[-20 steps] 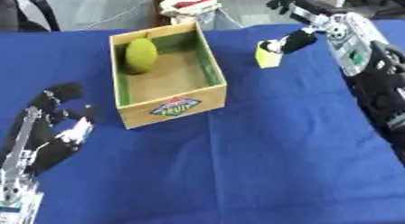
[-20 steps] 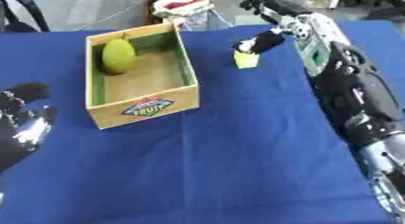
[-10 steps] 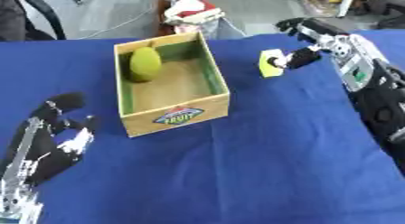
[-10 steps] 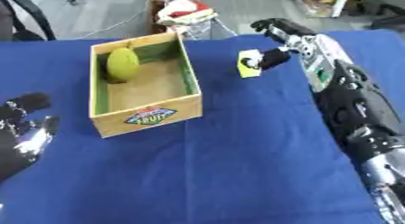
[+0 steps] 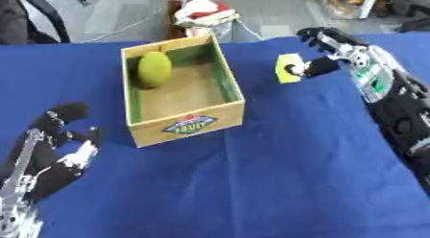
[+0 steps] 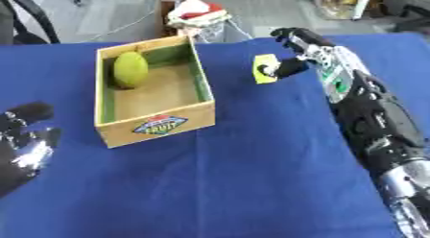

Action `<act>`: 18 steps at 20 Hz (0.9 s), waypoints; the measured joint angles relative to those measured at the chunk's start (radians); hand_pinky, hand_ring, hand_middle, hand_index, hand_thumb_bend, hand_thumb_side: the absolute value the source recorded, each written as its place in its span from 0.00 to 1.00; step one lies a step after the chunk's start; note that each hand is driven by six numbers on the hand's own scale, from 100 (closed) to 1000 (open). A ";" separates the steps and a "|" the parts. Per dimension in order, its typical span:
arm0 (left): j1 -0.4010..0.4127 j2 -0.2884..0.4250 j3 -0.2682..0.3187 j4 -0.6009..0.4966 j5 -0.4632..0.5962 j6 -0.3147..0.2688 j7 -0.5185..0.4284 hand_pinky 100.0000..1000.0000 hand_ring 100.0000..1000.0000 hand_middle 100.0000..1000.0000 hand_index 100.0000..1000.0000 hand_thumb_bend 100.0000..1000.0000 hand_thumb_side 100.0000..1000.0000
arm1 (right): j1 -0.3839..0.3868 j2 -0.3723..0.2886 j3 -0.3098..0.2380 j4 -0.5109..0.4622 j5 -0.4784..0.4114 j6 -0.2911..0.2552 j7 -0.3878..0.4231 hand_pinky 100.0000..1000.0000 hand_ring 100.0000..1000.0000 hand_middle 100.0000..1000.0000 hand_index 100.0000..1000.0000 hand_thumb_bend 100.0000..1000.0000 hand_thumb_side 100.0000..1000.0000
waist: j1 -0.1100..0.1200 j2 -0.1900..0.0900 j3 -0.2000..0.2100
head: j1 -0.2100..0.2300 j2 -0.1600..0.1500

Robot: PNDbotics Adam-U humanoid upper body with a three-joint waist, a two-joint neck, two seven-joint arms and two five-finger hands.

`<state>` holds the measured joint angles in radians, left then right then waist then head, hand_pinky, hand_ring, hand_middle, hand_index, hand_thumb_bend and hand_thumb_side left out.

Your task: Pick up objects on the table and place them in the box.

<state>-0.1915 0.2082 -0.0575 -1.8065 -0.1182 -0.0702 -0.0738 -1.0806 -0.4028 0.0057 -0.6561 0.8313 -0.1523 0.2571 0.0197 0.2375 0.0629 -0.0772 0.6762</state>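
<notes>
you're working in what looks like a lab or office test space: a table (image 5: pixel 252 184) draped in a blue cloth fills most of the frame, and beyond its far edge at the top you see grey hard floor (image 5: pixel 117 11) with a cable (image 5: pixel 117 30) trailing across it, and a black chair leg (image 5: pixel 46 16) in the upper left.

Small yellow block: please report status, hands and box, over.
Right hand pinching small yellow block, right of wooden box. Left hand open, idle, lower left. Green oval fruit already in box. Nothing between block and box.
</notes>
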 measured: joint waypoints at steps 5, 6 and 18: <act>-0.002 0.000 -0.003 0.000 0.001 0.000 -0.005 0.48 0.79 0.73 0.79 0.26 0.25 | 0.008 0.001 -0.012 0.016 -0.015 0.018 -0.018 0.75 0.83 0.82 0.94 0.33 0.33 | 0.002 0.003 0.007 | -0.007 0.028; -0.002 0.000 -0.003 0.000 0.001 0.000 -0.005 0.48 0.79 0.73 0.79 0.26 0.25 | 0.009 0.001 -0.013 0.017 -0.016 0.021 -0.023 0.75 0.83 0.82 0.94 0.33 0.33 | 0.003 0.004 0.007 | -0.009 0.033; -0.006 -0.006 -0.009 0.000 0.004 -0.002 -0.012 0.48 0.79 0.73 0.79 0.26 0.26 | 0.027 0.003 -0.030 0.049 -0.028 0.053 -0.089 0.74 0.82 0.79 0.92 0.32 0.32 | 0.004 0.010 0.021 | -0.011 0.046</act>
<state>-0.1975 0.2027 -0.0664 -1.8065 -0.1147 -0.0718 -0.0861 -1.0533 -0.3995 -0.0242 -0.6067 0.8030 -0.0994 0.1680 0.0238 0.2472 0.0840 -0.0886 0.7224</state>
